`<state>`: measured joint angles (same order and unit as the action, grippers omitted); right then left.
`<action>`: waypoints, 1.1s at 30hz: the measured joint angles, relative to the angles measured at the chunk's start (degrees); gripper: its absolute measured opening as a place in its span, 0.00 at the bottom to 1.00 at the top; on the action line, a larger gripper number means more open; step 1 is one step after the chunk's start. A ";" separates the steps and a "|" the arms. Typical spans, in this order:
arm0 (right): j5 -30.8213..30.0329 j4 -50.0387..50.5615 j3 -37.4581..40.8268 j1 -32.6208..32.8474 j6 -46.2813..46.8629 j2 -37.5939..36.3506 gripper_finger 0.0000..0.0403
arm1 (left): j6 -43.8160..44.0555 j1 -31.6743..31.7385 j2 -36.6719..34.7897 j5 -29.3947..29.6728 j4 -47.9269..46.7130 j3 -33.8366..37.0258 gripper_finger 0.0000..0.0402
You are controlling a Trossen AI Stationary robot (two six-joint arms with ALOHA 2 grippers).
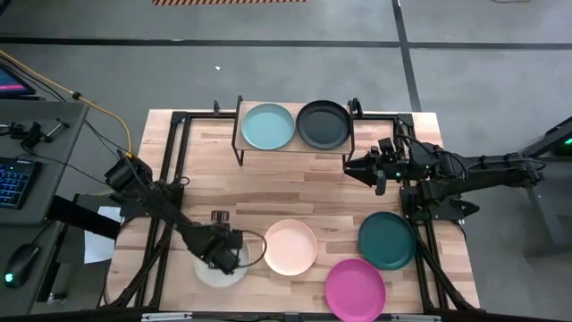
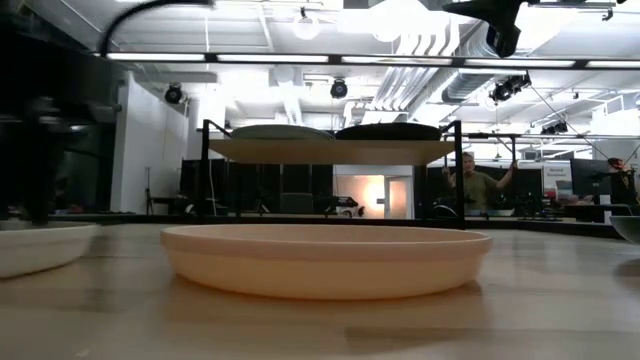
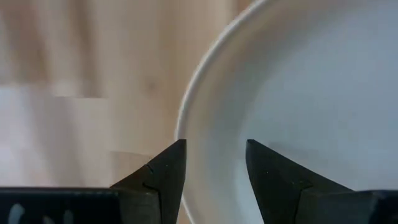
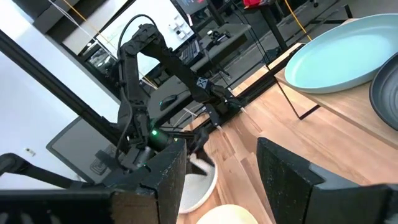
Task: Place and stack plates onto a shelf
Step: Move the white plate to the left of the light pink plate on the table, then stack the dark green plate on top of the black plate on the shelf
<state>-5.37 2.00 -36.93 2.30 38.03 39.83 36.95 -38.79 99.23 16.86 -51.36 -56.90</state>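
Note:
A white plate (image 1: 211, 274) lies flat on the table at the near left. My left gripper (image 1: 229, 254) points down over its far right rim, open. In the left wrist view it (image 3: 214, 155) stands astride the rim (image 3: 198, 106), one finger outside the plate and one over its inside. I see no touch. The shelf (image 1: 296, 143) stands at the far edge with a light teal plate (image 1: 268, 126) and a black plate (image 1: 323, 124) side by side on top. My right gripper (image 1: 350, 166) hovers level near the shelf's right end, open (image 4: 221, 162) and empty.
A peach-pink plate (image 1: 290, 246) lies at the near middle, right of the white one. A dark teal plate (image 1: 387, 240) and a magenta plate (image 1: 355, 288) lie at the near right. Black frame rails (image 1: 170, 161) run along both table sides.

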 joint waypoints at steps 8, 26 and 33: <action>0.02 0.06 0.00 0.01 -0.12 -0.01 0.44 | -1.74 8.04 -3.21 3.79 -1.93 0.02 0.39; -0.39 -0.60 0.00 0.01 -2.31 0.00 0.44 | -11.33 20.32 -33.91 2.98 28.71 0.13 0.39; -0.32 -3.89 0.00 0.01 -1.90 0.61 0.44 | -13.25 24.35 -34.55 -4.09 60.74 10.30 0.39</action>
<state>-5.69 -1.89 -36.93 2.31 36.13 40.45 23.70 -14.43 64.68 12.78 9.39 -46.60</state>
